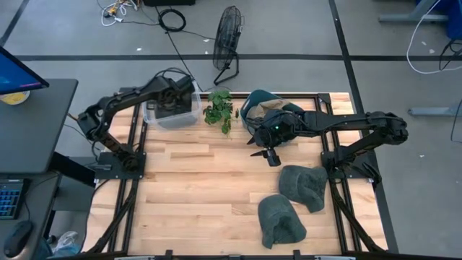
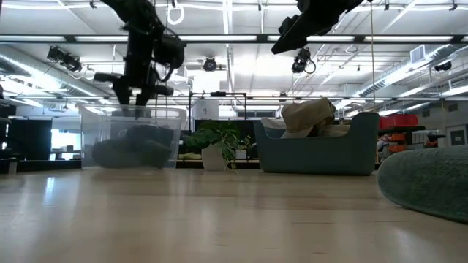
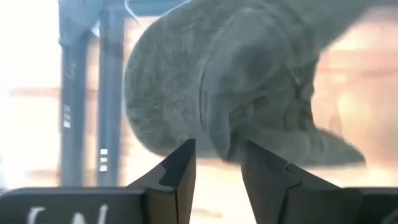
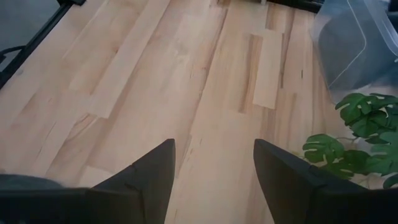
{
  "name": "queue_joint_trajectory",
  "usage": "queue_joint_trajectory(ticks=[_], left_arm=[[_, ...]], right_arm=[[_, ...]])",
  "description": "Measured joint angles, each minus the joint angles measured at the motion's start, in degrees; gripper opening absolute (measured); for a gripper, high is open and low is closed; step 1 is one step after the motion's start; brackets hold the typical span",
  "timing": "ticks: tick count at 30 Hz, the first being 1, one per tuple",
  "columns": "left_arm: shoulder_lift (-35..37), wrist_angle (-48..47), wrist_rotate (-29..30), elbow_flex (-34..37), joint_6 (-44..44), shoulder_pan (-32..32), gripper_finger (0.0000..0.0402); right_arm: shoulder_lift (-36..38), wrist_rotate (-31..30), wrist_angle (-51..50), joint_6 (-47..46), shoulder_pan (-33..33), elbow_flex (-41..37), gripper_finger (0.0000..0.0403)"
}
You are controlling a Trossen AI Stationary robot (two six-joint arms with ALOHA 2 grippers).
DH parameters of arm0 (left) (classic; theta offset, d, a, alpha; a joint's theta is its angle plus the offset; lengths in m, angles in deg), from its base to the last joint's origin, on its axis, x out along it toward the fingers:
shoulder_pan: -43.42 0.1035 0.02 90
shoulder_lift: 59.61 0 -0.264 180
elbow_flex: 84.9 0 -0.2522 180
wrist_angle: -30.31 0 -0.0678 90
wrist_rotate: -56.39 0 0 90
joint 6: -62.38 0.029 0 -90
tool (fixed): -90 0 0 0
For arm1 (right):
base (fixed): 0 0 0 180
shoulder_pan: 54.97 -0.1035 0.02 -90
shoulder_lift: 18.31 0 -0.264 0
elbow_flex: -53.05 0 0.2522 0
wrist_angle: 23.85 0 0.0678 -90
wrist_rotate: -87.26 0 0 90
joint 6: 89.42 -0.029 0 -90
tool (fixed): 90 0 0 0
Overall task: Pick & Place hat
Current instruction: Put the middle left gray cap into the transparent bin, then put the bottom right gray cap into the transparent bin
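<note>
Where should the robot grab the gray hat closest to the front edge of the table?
Probably from straight above. The front hat lies flat on the table, so pinch a raised fold near its top, on the side away from the other hat beside it. The right gripper, fingers open, is closest.

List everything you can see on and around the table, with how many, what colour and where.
Hats on the table: two, grey-green, near right part of the wooden tabletop, side by side.
Hat in the bin: one, grey, inside the clear bin, below the left gripper.
Clear plastic bin: one, transparent, far left of the table.
Potted plant: one, green, far edge, between the two bins.
Teal bin: one, blue-green, far centre-right, holding tan items.
Floor fan: one, black, on the floor beyond the table.
Left gripper: one, dark, over the clear bin, jaws open.
Right gripper: one, dark, above the table's middle, jaws open.
</note>
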Motion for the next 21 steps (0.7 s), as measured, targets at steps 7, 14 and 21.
queue_joint_trajectory(ticks=[7,14,21], left_arm=[[0.02,-7.23,-0.08,-15.12,9.37,-4.60,0.0137],[0.34,-7.39,-4.28,-27.45,34.01,-15.95,0.0137],[5.38,-7.92,-8.23,-31.81,37.32,-29.28,0.0137]], right_arm=[[0.83,0.02,0.57,1.68,-1.40,-0.02,0.0222],[1.03,2.10,-7.03,-3.48,-9.80,-0.02,0.0222],[0.99,2.13,-11.42,-12.61,-21.53,-0.02,0.0222]])
